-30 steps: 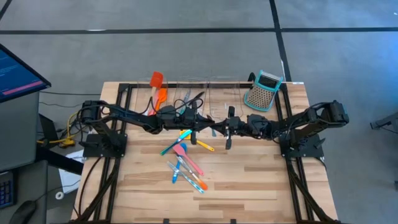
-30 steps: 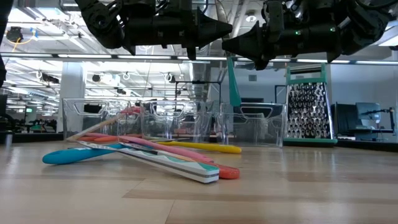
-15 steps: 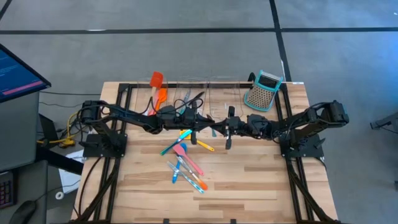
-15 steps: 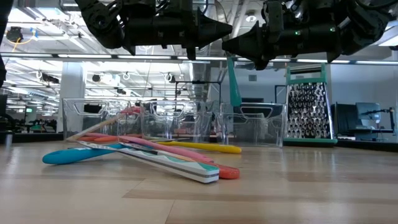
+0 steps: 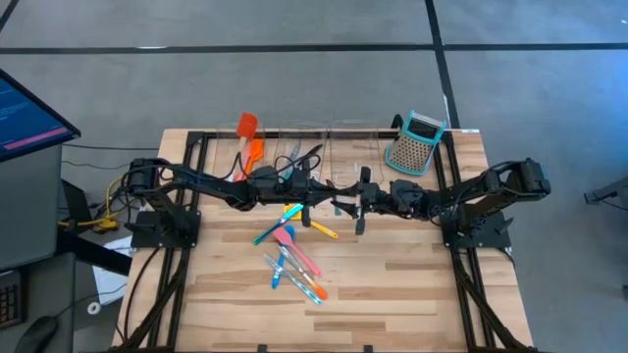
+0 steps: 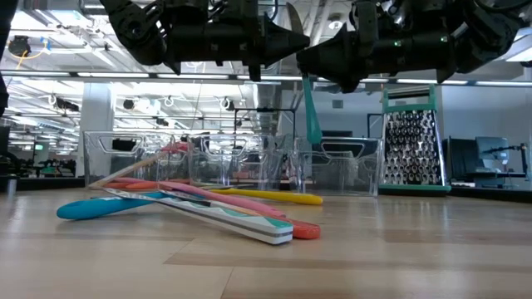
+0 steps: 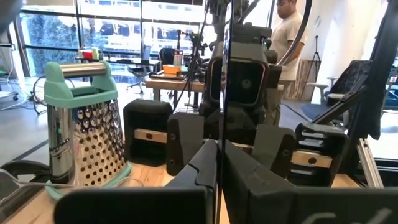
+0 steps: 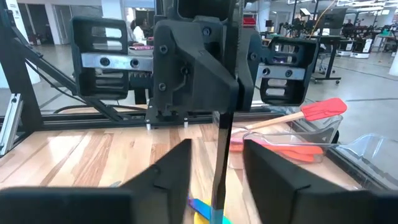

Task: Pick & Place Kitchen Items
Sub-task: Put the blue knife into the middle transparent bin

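A: Right gripper (image 8: 214,163)?
B: Fingers (image 8: 176,167) apart, one on each side of the teal utensil (image 6: 312,112), not pressing it. The left gripper (image 7: 219,167) directly opposite is clamped on that utensil, which hangs upright above the table (image 5: 412,284).
A: Surroundings?
B: The loose utensils (image 5: 292,253) lie on the wood below the two grippers and towards the front edge. The clear bins (image 6: 233,162) stand behind them, with the grater (image 5: 414,142) beyond the right gripper. A person (image 7: 287,31) stands in the room.
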You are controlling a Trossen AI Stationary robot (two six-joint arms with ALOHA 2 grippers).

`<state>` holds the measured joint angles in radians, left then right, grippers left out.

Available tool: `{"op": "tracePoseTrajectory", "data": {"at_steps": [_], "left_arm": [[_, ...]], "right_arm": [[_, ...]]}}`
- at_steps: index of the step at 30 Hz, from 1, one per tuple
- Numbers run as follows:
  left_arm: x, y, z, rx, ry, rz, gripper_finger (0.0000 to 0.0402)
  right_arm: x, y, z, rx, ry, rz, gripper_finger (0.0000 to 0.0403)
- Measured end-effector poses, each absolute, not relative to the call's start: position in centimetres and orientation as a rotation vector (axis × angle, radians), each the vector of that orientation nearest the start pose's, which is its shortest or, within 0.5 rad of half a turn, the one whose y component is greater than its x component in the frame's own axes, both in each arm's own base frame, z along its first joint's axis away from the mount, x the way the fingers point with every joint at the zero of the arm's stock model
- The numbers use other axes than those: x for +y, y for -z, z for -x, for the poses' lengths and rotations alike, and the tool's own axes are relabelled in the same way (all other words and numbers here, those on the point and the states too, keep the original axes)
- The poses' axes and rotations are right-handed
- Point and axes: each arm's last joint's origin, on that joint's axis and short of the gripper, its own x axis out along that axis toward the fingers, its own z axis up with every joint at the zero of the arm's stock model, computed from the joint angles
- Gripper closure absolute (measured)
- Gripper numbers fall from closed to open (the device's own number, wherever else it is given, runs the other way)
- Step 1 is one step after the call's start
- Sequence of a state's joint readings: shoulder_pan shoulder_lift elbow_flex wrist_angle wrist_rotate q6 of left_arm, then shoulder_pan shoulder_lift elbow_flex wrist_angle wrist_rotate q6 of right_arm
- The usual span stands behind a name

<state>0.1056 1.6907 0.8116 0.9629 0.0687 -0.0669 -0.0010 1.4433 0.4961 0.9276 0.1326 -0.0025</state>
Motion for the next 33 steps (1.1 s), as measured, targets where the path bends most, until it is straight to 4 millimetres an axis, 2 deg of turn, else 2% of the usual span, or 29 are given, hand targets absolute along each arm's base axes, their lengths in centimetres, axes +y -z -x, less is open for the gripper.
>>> {"op": "tracePoseTrajectory", "data": {"at_steps": [7, 12, 15, 18, 23, 28, 30, 33], "left_arm": [[4.8, -23.3, -33.9, -0.028, -0.065, 0.062, 0.0401], [6.4, -25.4, -31.8, 0.040, -0.125, 0.065, 0.0401], [7.3, -26.8, -30.2, 0.071, -0.164, 0.070, 0.0401], [8.0, -28.4, -28.4, 0.067, -0.202, 0.071, 0.0401], [9.4, -30.5, -25.9, 0.031, -0.282, 0.070, 0.0401], [11.4, -31.2, -24.1, 0.014, -0.374, 0.122, 0.0401], [12.1, -31.0, -23.7, 0.031, -0.406, 0.133, 0.0401], [13.1, -30.8, -23.2, 0.036, -0.438, 0.161, 0.0401]], "right_arm": [[-0.5, -20.5, -26.3, 0.120, 0.135, 0.017, 0.0174], [-0.5, -22.0, -24.7, 0.157, 0.134, 0.019, 0.0161], [-0.5, -23.0, -23.5, 0.163, 0.135, 0.019, 0.0179], [-0.5, -23.9, -22.3, 0.166, 0.135, 0.017, 0.0213], [-0.4, -24.6, -20.6, 0.202, 0.135, 0.020, 0.0303], [-0.4, -24.7, -19.4, 0.251, 0.134, 0.023, 0.0388], [-0.4, -24.6, -19.1, 0.271, 0.133, 0.024, 0.0397], [-0.4, -24.4, -18.9, 0.294, 0.133, 0.004, 0.0388]]}}
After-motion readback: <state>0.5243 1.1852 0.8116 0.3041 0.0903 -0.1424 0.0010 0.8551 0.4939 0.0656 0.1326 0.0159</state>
